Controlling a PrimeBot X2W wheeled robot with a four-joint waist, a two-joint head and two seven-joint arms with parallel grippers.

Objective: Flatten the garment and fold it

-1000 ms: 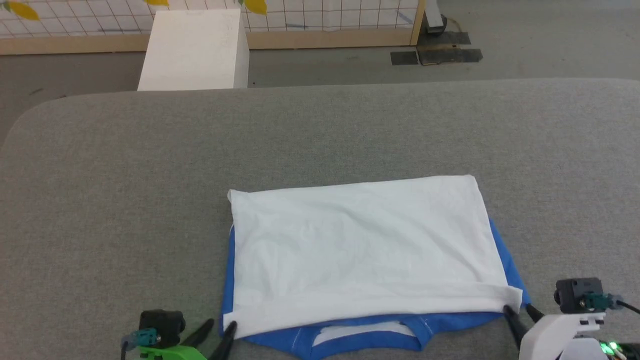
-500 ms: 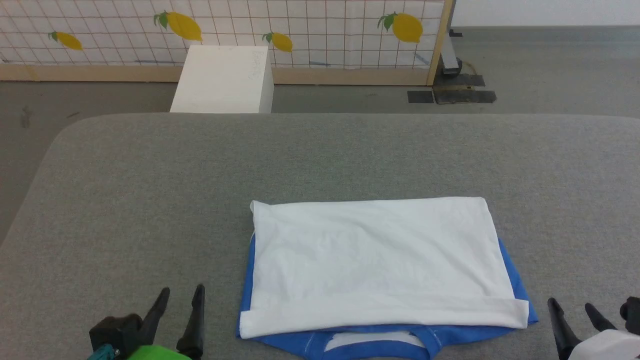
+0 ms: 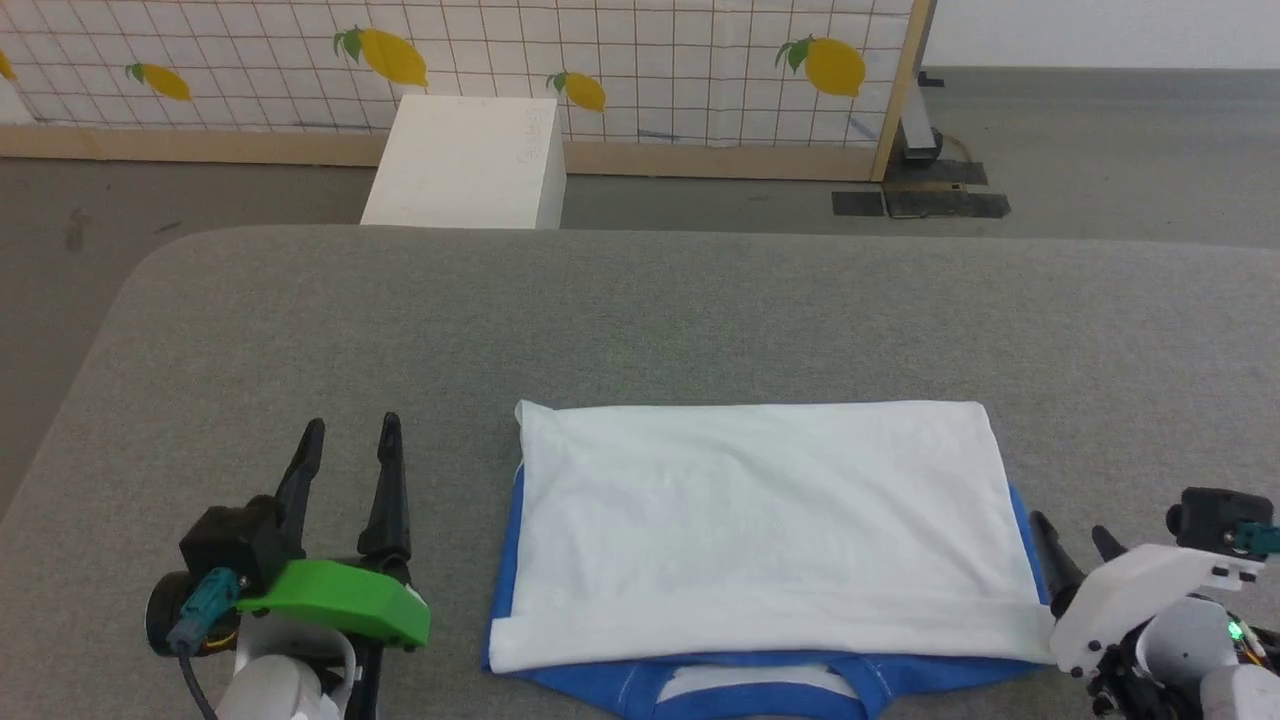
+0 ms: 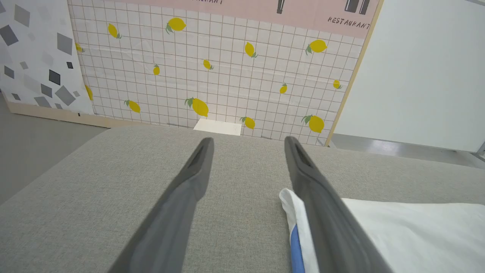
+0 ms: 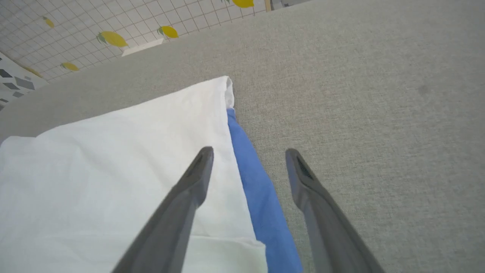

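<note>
Garment (image 3: 760,530) lies folded on the grey padded table (image 3: 640,320), toward the robot's side and a little right of centre. Its white lower part is laid over the blue upper part as a neat rectangle, with a slim blue margin showing down both sides. The blue collar peeks out from under the near edge.

From where I stand, the left gripper (image 3: 352,425) sits off to the left of the garment, near it but clearly apart. Its two dark fingers are spread wide and point toward the far side of the table, with nothing between them. The left wrist view agrees: the left gripper (image 4: 249,142) has mostly bare grey fabric in the gap, and the garment (image 4: 398,227) lies off to the right of it.

The right gripper (image 3: 1070,528) is just beside the near right corner of the garment, and its jaws also gape wide. In the right wrist view, the right gripper (image 5: 249,151) straddles the blue side margin of the garment (image 5: 113,170), one finger over the white layer and the other over the table. It pinches no cloth. The fingers hang above the fabric and don't rest on it.

Beyond the table, a white box (image 3: 465,165) stands on the floor against a tiled panel with lemons (image 3: 650,60).
</note>
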